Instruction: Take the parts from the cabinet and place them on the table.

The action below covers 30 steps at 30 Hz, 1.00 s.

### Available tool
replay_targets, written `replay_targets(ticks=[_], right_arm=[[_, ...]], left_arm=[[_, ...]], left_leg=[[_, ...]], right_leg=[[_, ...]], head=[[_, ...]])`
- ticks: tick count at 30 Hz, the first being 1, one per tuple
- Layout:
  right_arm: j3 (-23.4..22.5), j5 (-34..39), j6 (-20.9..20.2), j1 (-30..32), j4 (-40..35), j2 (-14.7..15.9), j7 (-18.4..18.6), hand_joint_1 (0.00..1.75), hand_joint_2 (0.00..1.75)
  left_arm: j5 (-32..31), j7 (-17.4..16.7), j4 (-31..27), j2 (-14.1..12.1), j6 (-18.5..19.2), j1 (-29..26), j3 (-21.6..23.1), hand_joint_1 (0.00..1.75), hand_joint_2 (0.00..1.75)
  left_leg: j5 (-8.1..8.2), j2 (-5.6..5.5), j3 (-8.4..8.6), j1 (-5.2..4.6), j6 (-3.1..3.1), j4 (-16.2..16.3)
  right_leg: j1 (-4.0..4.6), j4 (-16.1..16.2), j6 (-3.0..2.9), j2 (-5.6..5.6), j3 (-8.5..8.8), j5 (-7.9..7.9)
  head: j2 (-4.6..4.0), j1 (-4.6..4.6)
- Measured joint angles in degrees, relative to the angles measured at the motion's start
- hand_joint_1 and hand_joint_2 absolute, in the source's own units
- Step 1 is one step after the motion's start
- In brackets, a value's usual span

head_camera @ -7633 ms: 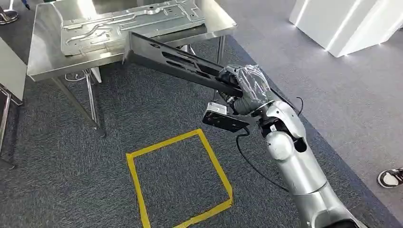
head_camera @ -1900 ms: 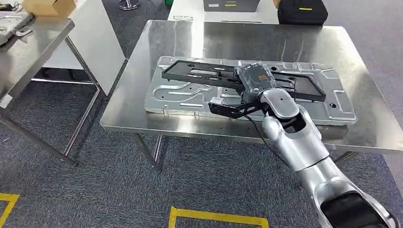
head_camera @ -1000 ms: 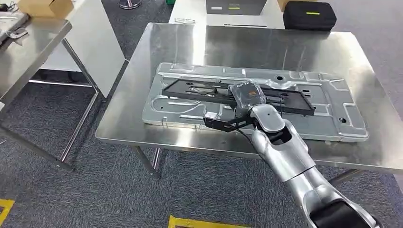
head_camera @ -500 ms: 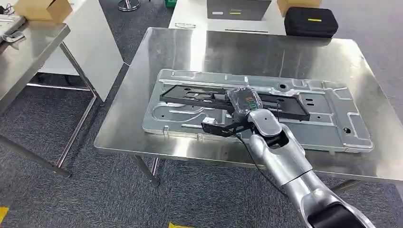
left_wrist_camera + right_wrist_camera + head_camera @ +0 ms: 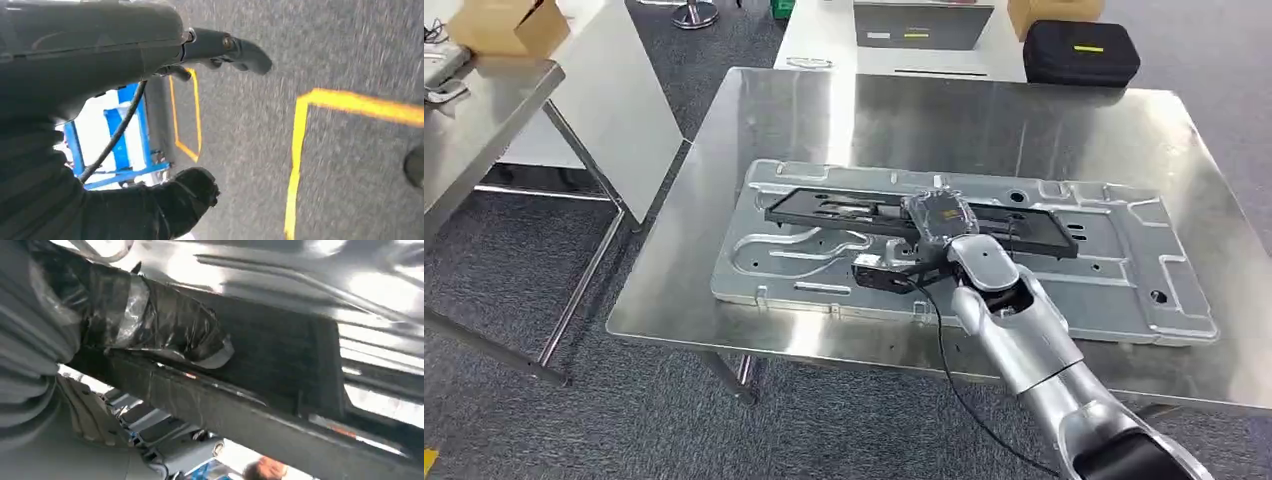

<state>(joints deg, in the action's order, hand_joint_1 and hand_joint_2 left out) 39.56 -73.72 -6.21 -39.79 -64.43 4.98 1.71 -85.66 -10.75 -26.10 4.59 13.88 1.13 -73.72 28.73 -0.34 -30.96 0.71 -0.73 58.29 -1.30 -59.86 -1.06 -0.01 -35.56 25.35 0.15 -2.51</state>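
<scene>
A steel table on grey carpet carried a large silver stamped panel. The right hand grasped a long black part at its middle, the part stretching to both sides of the hand over the panel. The left hand hung over the floor, fingers spread, holding nothing.

A long black slotted frame part was seen lying flat, lengthwise on a large silver stamped panel on the steel table. It was gripped near its middle by the right hand, extending out to both sides of the hand.
</scene>
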Motion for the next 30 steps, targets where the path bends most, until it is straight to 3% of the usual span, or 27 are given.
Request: replay_targets(ticks=[1, 2, 4, 5, 6, 7, 9, 10, 11, 12, 13, 19, 20, 26, 27, 30], right_arm=[[0.00, 0.00, 0.00, -0.07, -0.02, 0.00, 0.00, 1.75, 1.75], [0.00, 0.00, 0.00, -0.12, -0.02, 0.00, 0.00, 1.75, 1.75], [0.00, 0.02, -0.02, 0.22, 0.09, 0.00, -0.04, 1.75, 1.75], [0.00, 0.04, -0.04, 0.54, 0.09, 0.00, -0.07, 1.75, 1.75], [0.00, 0.07, -0.04, 0.77, 0.11, 0.00, -0.07, 1.75, 1.75], [0.00, 0.07, -0.07, 0.90, 0.11, 0.00, -0.07, 1.75, 1.75], [0.00, 0.11, -0.07, 0.88, 0.09, 0.02, -0.07, 1.75, 1.75], [0.00, 0.18, -0.07, 0.89, 0.11, 0.04, -0.07, 1.75, 1.75], [0.00, 0.22, -0.07, 0.81, 0.11, 0.09, -0.07, 1.75, 1.75], [0.00, 0.24, -0.07, 0.96, 0.11, 0.13, -0.07, 1.75, 1.75], [0.00, 0.39, -0.07, 1.23, 0.15, 0.24, -0.18, 1.75, 1.75], [0.00, 0.72, -0.04, 1.39, 0.26, 0.39, -0.39, 1.75, 1.75], [0.00, 0.72, -0.04, 1.40, 0.26, 0.39, -0.39, 0.00, 0.00], [0.00, 1.05, -0.07, 1.34, 0.31, 0.44, -0.70, 0.00, 0.00], [0.00, 1.09, -0.07, 1.33, 0.39, 0.44, -0.72, 0.00, 0.00], [0.00, 1.33, -0.07, 1.33, 0.57, 0.46, -0.72, 0.00, 0.00]], left_arm=[[0.00, -0.04, 0.02, 0.04, 0.00, -0.02, 0.00, 0.00, 1.75], [-0.02, -0.07, 0.02, 0.02, 0.00, -0.01, 0.00, 0.00, 1.75], [-0.02, -0.11, 0.02, 0.00, -0.07, 0.07, 0.00, 0.00, 1.75], [-0.02, -0.13, 0.02, 0.00, -0.07, 0.04, 0.00, 0.00, 1.75], [0.00, -0.09, 0.02, 0.00, 0.07, -0.01, 0.00, 0.00, 1.75], [0.00, 0.07, 0.02, 0.00, 0.33, -0.09, 0.00, 0.00, 1.75], [0.04, 0.48, 0.02, 0.00, 0.52, -0.29, 0.00, 0.00, 1.75], [0.04, 0.55, 0.02, -0.15, 0.55, -0.38, -0.02, 0.00, 1.75], [0.09, 0.83, 0.02, -0.17, 0.63, -0.27, -0.02, 0.00, 1.75], [0.13, 0.94, 0.02, -0.20, 0.63, -0.18, -0.02, 0.00, 1.75], [0.18, 1.03, 0.02, -0.17, 0.81, -0.19, -0.02, 0.00, 1.75], [0.20, 0.92, 0.02, -0.20, 1.40, -0.19, -0.02, 0.00, 1.75], [0.20, 0.90, 0.02, -0.20, 1.42, -0.18, -0.02, 0.00, 1.75], [0.37, 0.11, 0.02, -0.17, 1.75, -0.14, -0.02, 0.00, 1.75], [0.37, -0.11, 0.02, -0.17, 1.64, -0.14, -0.02, 0.00, 0.00], [0.48, -0.31, 0.02, -0.17, 1.38, -0.13, -0.02, 0.00, 0.00]], left_leg=[[0.82, 0.03, -0.79, 0.00, -0.22, 2.09], [2.37, 0.02, -2.89, 0.02, -0.40, 5.90], [5.33, 0.03, -8.87, 0.02, -0.67, 15.21], [5.15, 0.03, -10.83, 0.01, -0.64, 17.48], [3.65, 0.03, -11.33, 0.01, -0.51, 16.91], [1.04, 0.02, -10.60, 0.00, -0.25, 14.00], [-5.52, -0.04, -6.65, -0.21, 0.74, 3.75], [-5.83, -0.10, -5.54, -0.45, 1.35, 1.07], [-5.29, -0.03, -4.74, -0.70, 1.52, 0.02], [-5.31, 0.04, -4.75, -0.74, 1.42, 0.02], [-5.42, 0.02, -4.72, -0.54, 0.48, -0.23], [-5.18, -0.12, -4.77, -0.82, 1.04, -0.24], [-5.14, -0.12, -4.77, -0.83, 1.11, -0.23], [-5.08, -0.11, -4.76, -0.95, 1.32, -0.15], [-5.06, -0.11, -4.76, -0.96, 1.38, -0.14], [-5.10, -0.11, -4.75, -0.96, 1.44, -0.14]], right_leg=[[-0.02, 0.29, -0.35, 0.06, 0.52, 0.19], [0.02, 0.36, -0.60, 0.07, 0.78, 0.33], [0.23, 0.35, -0.91, 0.06, 1.21, 0.83], [0.34, 0.34, -0.95, 0.05, 1.48, 1.01], [0.42, 0.34, -0.94, 0.09, 1.81, 1.26], [0.51, 0.34, -0.93, 0.18, 2.22, 1.53], [0.72, 0.36, -0.81, 0.33, 3.23, 2.18], [0.66, 0.41, -0.69, 0.34, 3.38, 2.42], [1.01, 0.25, -0.27, 0.52, 3.29, 2.64], [0.91, 0.34, -0.13, 0.42, 3.25, 2.66], [1.12, 0.30, -0.34, 0.40, 3.30, 2.79], [0.90, 0.83, -0.12, 0.15, 3.61, 2.76], [0.90, 0.89, -0.11, 0.16, 3.63, 2.76], [0.78, 0.97, 0.27, 0.16, 3.69, 2.69], [0.76, 0.97, 0.28, 0.16, 3.69, 2.69], [0.76, 0.97, 0.29, 0.16, 3.70, 2.69]], head=[[0.00, -0.02], [0.00, -0.05], [0.00, -0.04], [0.00, -0.09], [0.00, -0.04], [0.00, -0.09], [0.00, -0.07], [0.00, 0.00], [0.00, -0.09], [0.00, -0.04], [0.00, -0.07], [0.00, -0.04], [0.00, -0.04], [0.00, -0.04], [0.00, -0.04], [0.00, -0.04]])
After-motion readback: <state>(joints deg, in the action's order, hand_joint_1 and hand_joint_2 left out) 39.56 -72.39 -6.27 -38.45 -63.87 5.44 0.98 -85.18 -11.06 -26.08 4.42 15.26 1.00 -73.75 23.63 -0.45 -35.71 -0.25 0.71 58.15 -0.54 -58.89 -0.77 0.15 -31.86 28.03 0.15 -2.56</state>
